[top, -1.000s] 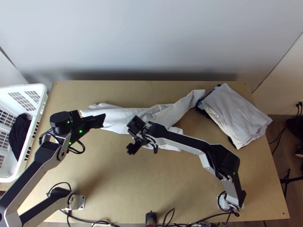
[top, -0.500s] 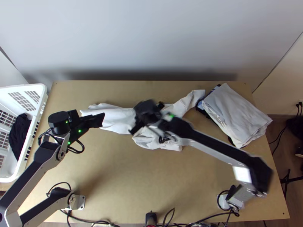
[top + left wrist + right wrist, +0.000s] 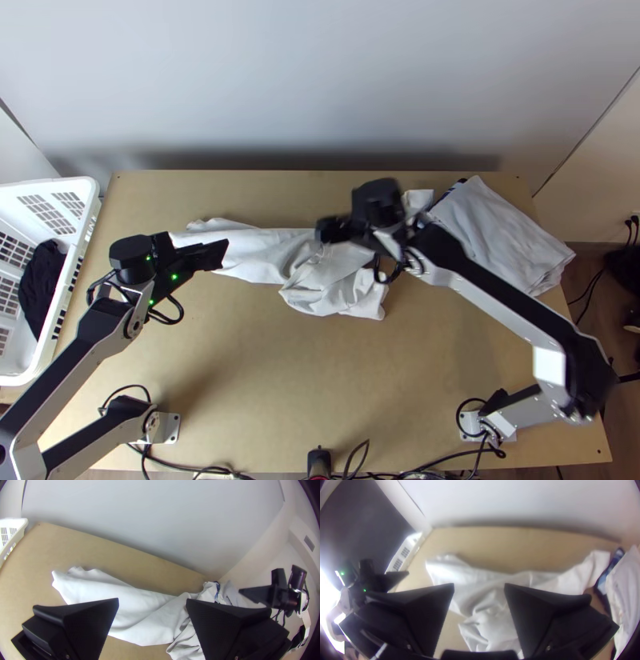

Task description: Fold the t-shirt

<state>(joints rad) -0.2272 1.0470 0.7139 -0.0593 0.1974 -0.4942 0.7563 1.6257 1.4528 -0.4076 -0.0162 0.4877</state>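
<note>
Across the table [image 3: 240, 360], the white t-shirt [image 3: 256, 254] is stretched lengthwise, bunched near its middle. The left gripper [image 3: 152, 600] and right gripper [image 3: 479, 584] are parted, nothing grasped, presumably so 2 edges can be pinched.

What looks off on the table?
The shirt lies bunched and creased, not spread flat, one end beside the stack. The stack's navy layer pokes out from under the white, uneven.
</note>
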